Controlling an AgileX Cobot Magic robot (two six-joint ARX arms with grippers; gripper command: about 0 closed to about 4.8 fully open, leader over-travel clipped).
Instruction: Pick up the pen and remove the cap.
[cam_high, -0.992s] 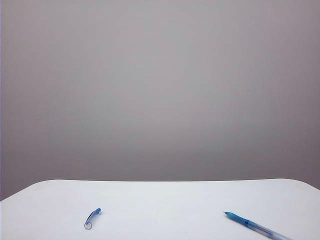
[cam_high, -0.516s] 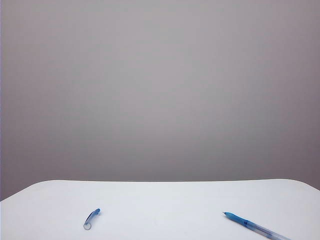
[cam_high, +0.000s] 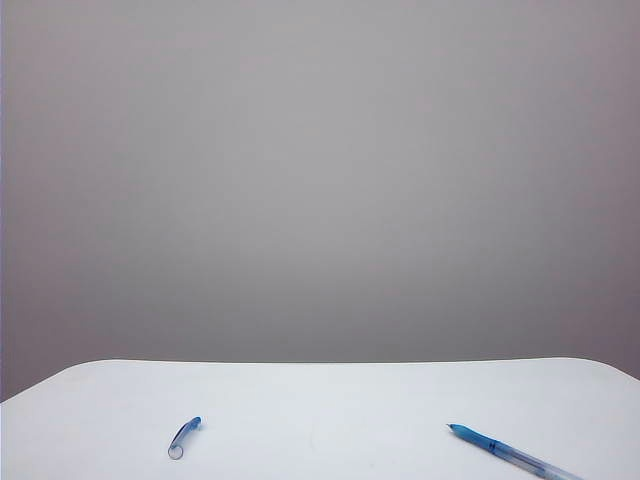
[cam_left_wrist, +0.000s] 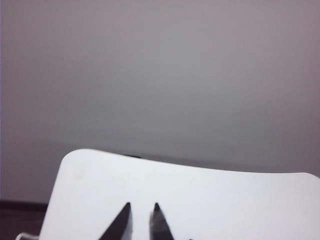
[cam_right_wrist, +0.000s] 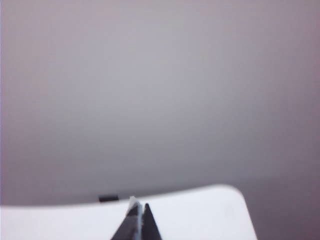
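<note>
Exterior view shows one white rounded tabletop before a plain grey wall, carrying two things in all. One is the pen, a slim ballpoint with a translucent pale-blue barrel and a solid blue tip, lying flat at the near right, its tip pointing toward the middle and its far end cut off by the picture's lower edge. The other is the cap, a short translucent bluish-clear tube with a blue clip, lying flat at the near left, well apart from the pen and off it. Neither arm appears in this view.

Left wrist view shows the left tool, two dark pointed fingers with a narrow gap between the tips, holding nothing, raised over the near edge of the tabletop. Right wrist view shows the right tool, its two dark fingers pressed together and clenched on nothing, likewise raised above the tabletop's edge.
</note>
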